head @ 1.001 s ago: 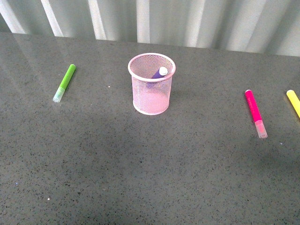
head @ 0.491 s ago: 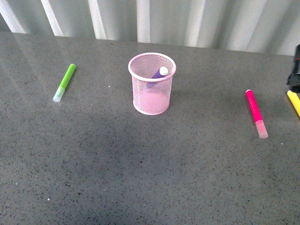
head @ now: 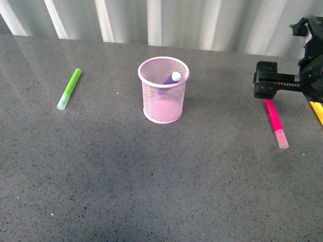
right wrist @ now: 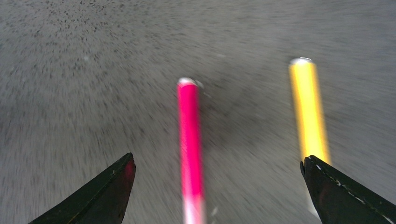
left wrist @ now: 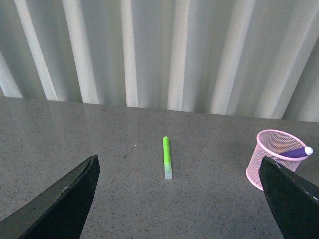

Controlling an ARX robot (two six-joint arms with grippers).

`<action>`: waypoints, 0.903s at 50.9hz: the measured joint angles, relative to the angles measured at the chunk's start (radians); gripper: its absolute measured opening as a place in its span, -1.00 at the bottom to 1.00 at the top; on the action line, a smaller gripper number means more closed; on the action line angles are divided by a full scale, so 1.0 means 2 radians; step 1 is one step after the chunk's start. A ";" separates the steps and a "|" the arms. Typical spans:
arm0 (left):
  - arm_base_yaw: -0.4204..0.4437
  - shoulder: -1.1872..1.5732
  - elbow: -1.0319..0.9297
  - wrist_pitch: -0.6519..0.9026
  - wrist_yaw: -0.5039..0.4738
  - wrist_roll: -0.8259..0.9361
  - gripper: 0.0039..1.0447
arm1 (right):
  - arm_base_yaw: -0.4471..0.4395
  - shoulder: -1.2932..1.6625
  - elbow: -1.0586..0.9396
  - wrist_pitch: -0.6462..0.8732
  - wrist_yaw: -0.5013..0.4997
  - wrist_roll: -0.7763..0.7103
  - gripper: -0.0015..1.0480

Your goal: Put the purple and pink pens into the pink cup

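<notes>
The pink cup (head: 163, 93) is standing upright near the middle of the grey speckled table (head: 151, 176); the purple pen (head: 170, 78) is already sitting inside it, leaning against the rim with its pale end poking just above the mesh. The pink pen (head: 275, 120) is lying flat on the table well to the cup's right, its clear cap pointing toward the robot; the yellow marker (head: 317, 110) is lying just beside it, at the edge of the front view.

The right gripper (right wrist: 217, 160) is hanging over the far end of the pink pen, jaws spread wide and gripping nothing. Its wrist view is blurring with motion, yet the pink pen is showing plainly between the two dark fingers (right wrist: 100, 193), apart from both; the yellow marker is running close by the other finger.

The left gripper (left wrist: 178, 164) is sitting out of the front view; its own camera is showing its jaws wide apart and empty, facing across the table toward the green marker (head: 69, 89), which is lying well left of the cup.
</notes>
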 joint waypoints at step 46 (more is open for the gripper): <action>0.000 0.000 0.000 0.000 0.000 0.000 0.87 | -0.001 0.113 0.088 -0.004 -0.015 0.001 0.86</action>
